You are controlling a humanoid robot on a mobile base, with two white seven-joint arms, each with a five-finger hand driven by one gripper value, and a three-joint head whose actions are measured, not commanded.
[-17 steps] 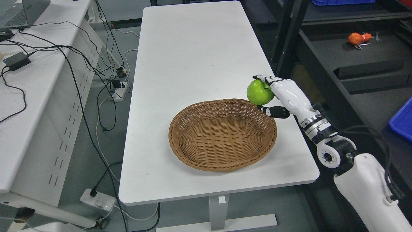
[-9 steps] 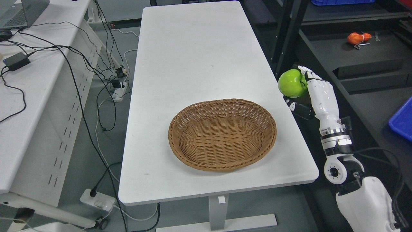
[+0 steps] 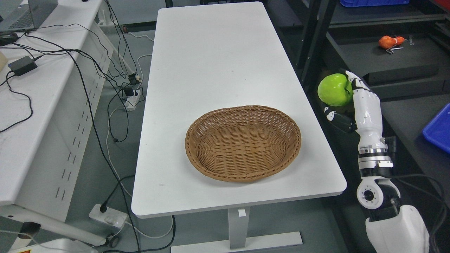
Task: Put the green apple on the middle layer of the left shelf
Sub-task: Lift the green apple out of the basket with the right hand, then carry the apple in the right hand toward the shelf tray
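No text, label, brand, number or sign can be read anywhere in the head view; the flat white rectangular table (image 3: 211, 52), the oval brown wicker basket (image 3: 243, 142) and the dark metal shelving unit (image 3: 393, 66) to the right all show plain, unmarked surfaces

The apple (image 3: 334, 90) is bright green, held by a white hand (image 3: 358, 105) with black joints. The woven wicker basket (image 3: 243, 142) is brown on a plain white table (image 3: 214, 59); a bin (image 3: 438, 129) is blue.

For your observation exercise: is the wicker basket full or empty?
Empty: the wicker basket shows only bare weave; the green apple is in the right hand.
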